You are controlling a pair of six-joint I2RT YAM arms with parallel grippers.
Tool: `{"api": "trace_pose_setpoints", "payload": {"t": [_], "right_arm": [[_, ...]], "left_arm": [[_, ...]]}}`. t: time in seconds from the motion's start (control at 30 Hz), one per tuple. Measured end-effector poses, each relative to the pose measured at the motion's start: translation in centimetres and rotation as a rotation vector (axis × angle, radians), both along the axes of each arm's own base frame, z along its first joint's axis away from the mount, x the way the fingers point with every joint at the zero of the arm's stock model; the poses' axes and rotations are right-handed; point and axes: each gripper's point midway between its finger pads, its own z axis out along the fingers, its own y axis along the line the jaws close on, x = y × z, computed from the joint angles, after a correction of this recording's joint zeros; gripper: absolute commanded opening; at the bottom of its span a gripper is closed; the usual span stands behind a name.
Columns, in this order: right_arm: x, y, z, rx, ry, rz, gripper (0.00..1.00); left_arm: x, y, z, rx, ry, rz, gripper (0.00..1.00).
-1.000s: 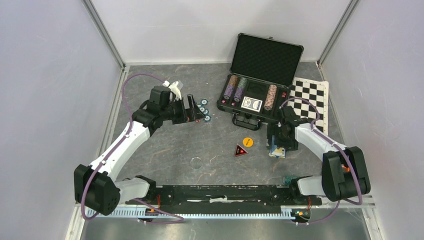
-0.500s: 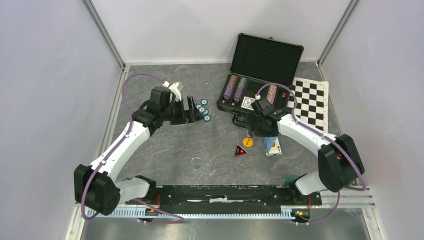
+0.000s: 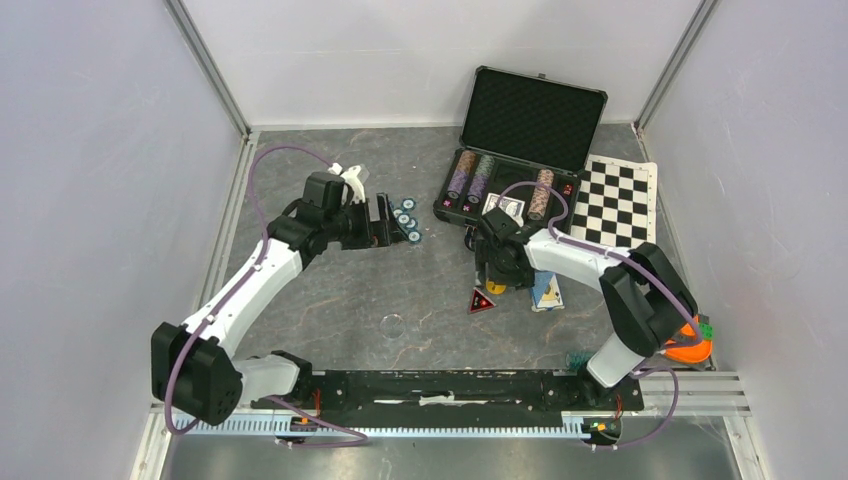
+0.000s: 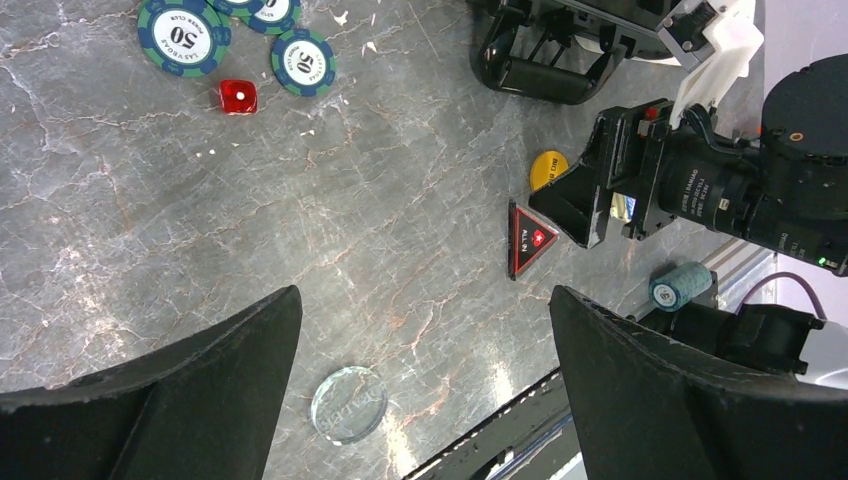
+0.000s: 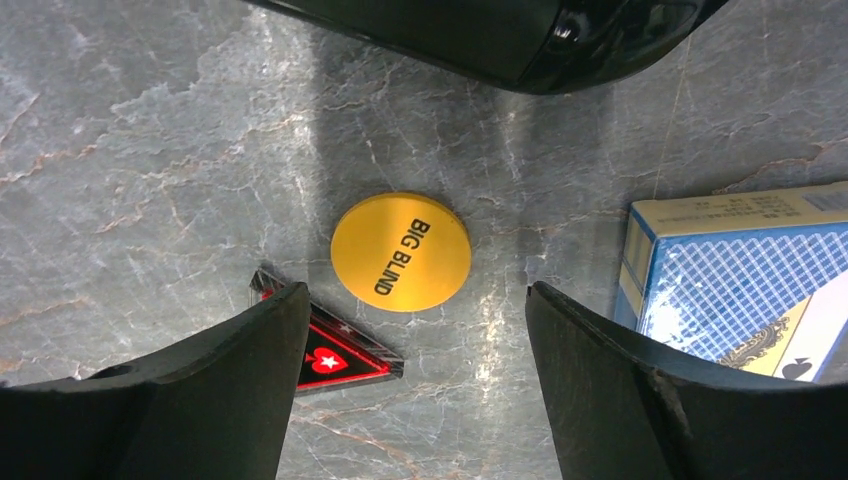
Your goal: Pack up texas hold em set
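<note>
**A:** Which way does the yellow button (image 5: 400, 252) lie from the right tool (image 5: 412, 297)?

**B:** Straight beneath it, centred in the gap. The jaws stand wide, holding nothing, one finger on either side of the disc. The left tool (image 4: 425, 300) is just as wide and empty, but well apart, over by the teal chips (image 4: 183, 35) and the red die (image 4: 238, 96). So the right arm is the nearer one.

**A:** Any axis to line up on?

**B:** None. It's round and lies flat, print up, so any closing line serves. Being thin on a hard, stone-patterned counter (image 3: 340, 290), it may slide instead of lifting.

**A:** Room around it?

**B:** Tight. The red triangle marker (image 5: 330, 355) sits just beside the button, with a corner running under one finger. The card deck (image 5: 730, 270) lies outside the other finger, and the handle of the case (image 3: 530, 150) is just beyond. I can't tell whether the fingertips touch the counter yet
</note>
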Motion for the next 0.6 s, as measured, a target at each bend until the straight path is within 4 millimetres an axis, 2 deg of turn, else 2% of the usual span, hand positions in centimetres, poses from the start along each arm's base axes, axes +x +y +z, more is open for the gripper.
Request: {"api": "trace_pose_setpoints", "payload": {"t": [0.27, 0.5, 0.6], "right_arm": [[0.7, 0.2, -0.8, -0.018, 0.009, -0.050, 0.75], [1.0, 0.3, -0.9, -0.024, 0.008, -0.057, 0.50], [1.3, 0.4, -0.8, -0.023, 0.008, -0.059, 0.47]], "left_arm": [[0.3, -0.4, -0.3, 0.006, 0.016, -0.008, 1.00], [0.4, -0.5, -0.4, 0.008, 0.020, -0.011, 1.00], [0.4, -0.5, -0.4, 0.011, 0.020, -0.013, 1.00]]}}
